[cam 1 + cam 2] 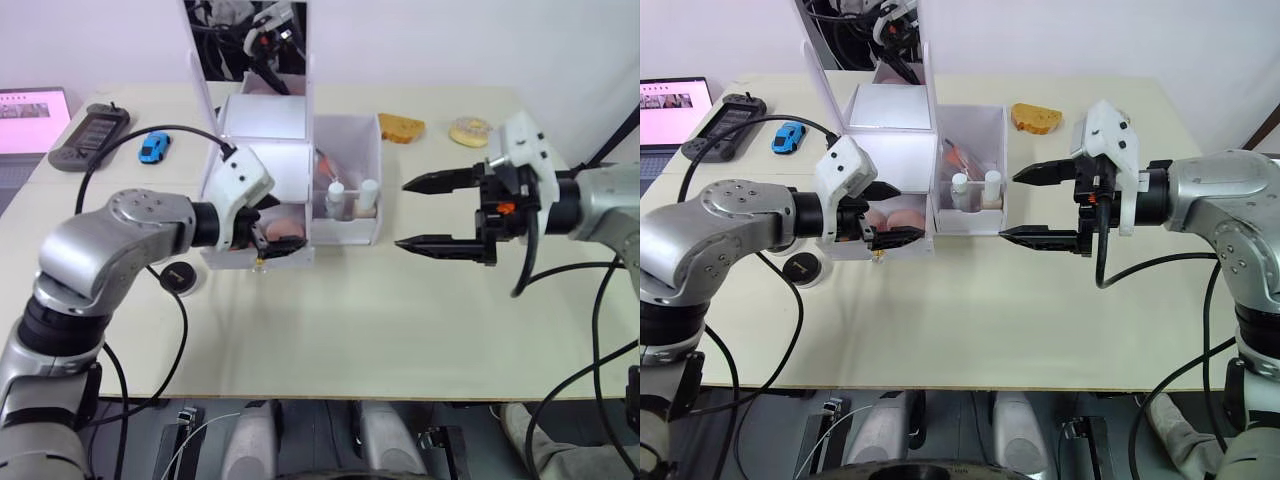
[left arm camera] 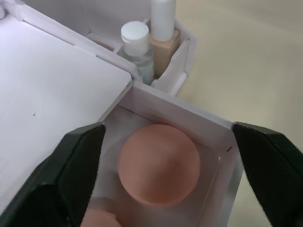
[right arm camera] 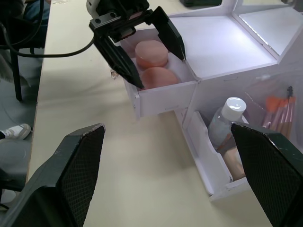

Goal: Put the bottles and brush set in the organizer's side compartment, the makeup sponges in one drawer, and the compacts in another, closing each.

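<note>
White organizer [image 1: 262, 150] stood far-centre on table [image 1: 380, 310]. Drawer [image 3: 163, 97] pulled out, two makeup sponges [image 3: 152, 53] inside. Left hand [image 1: 268, 233] spread wide, fingers straddling drawer front, holding nothing. Bottles [image 1: 338, 198] and brush set [image 3: 279, 109] sat in side compartment [image 1: 350, 225] at organizer's right. Right hand [image 1: 428, 212] wide open, empty, just right of side compartment.
</note>
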